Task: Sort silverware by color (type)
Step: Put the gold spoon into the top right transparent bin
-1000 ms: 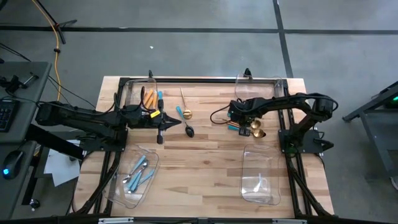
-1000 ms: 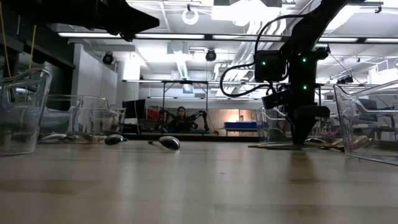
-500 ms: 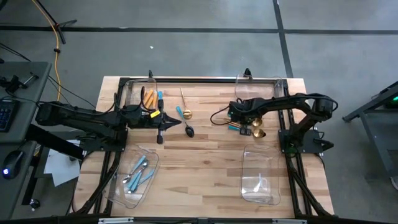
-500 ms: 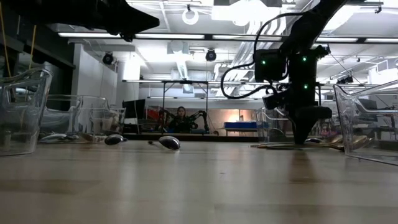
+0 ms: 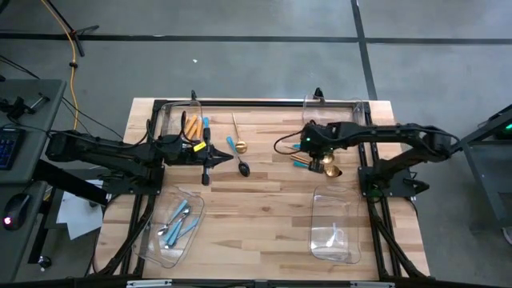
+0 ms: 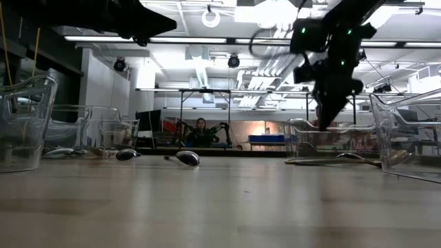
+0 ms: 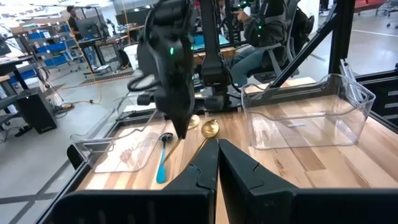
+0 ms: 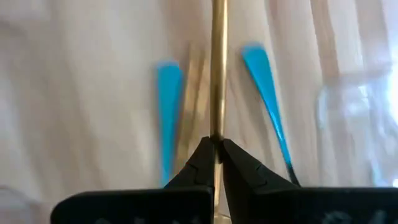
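Right gripper (image 8: pixel 215 144) is clamped on a gold utensil (image 8: pixel 217 68) by its thin handle, lifted off the table (image 5: pixel 264 200) at 2 o'clock. Pinch is narrow; it could pivot or slip mid-carry. Left gripper (image 7: pixel 217 152) shut, empty, parked near 9 o'clock.

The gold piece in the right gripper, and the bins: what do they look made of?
The gold piece, pinched in the shut right gripper, looks like metal with a shiny gold finish; it could be plated or coated. Its round bowl shows, so it is a spoon. The bins look like clear hard plastic: the wood shows through and their rims catch glare.
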Robot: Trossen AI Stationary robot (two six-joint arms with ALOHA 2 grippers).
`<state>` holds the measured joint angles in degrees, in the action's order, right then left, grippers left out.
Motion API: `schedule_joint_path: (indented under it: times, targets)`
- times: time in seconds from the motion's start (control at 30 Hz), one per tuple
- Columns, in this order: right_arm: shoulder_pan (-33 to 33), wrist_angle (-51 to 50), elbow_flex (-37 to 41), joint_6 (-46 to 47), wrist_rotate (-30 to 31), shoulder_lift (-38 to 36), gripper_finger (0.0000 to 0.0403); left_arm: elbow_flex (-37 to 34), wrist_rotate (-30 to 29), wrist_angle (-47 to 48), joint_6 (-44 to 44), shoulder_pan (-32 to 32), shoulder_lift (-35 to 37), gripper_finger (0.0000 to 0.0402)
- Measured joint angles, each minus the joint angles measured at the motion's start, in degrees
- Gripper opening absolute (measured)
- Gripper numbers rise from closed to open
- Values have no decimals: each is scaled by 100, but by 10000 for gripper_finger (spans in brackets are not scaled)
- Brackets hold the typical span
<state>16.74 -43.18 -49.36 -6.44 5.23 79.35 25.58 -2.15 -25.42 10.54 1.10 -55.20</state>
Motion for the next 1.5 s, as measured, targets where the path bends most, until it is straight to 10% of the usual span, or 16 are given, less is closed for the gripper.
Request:
schedule_joint_path:
  times: [0.63, 1.5]
  targets:
    - [-353, 8201, 2219, 490, -997, -646, 0, 0, 0, -722, 3, -1, -2, 3]
    - [-878, 9029, 1997, -186, -1304, -590, 0, 0, -26, -869, 10, 0, -2, 3]
